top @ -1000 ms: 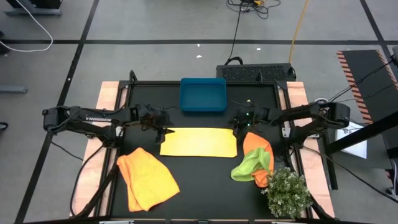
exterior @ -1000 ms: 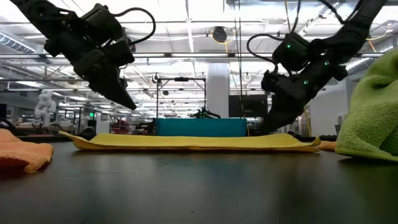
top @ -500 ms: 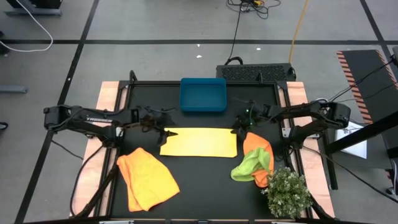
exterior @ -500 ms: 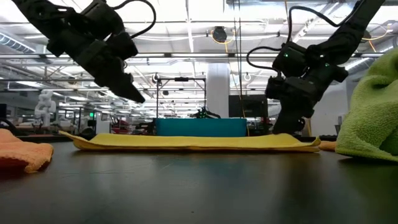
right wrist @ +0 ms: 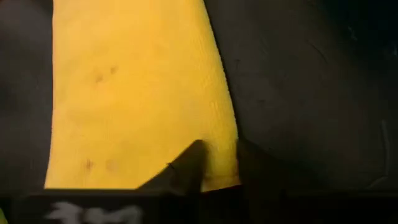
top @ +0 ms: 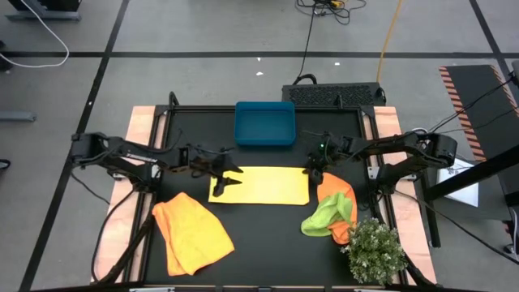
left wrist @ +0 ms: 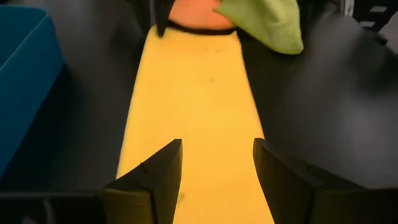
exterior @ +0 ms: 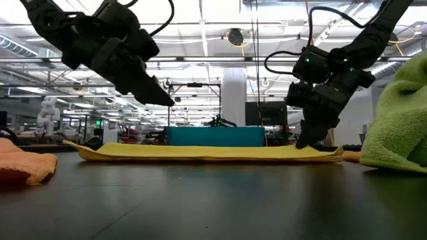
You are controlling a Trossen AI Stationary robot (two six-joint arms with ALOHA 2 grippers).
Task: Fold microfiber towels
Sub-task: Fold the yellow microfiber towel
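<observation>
Here the yellow towel point(top: 261, 185), folded to a long strip, lies flat mid-bench point(top: 268, 235), at six o'clock from the tray point(top: 264, 123). The left claw point(top: 226, 180) hovers over its nine o'clock end, fingers apart, holding nothing. The right claw point(top: 310, 171) is down at the three o'clock end's twelve o'clock corner, fingers narrowed on the towel's edge. An orange towel point(top: 191, 234) lies at seven o'clock; another orange point(top: 331, 188) and the green towel point(top: 326, 216) sit heaped at four.
</observation>
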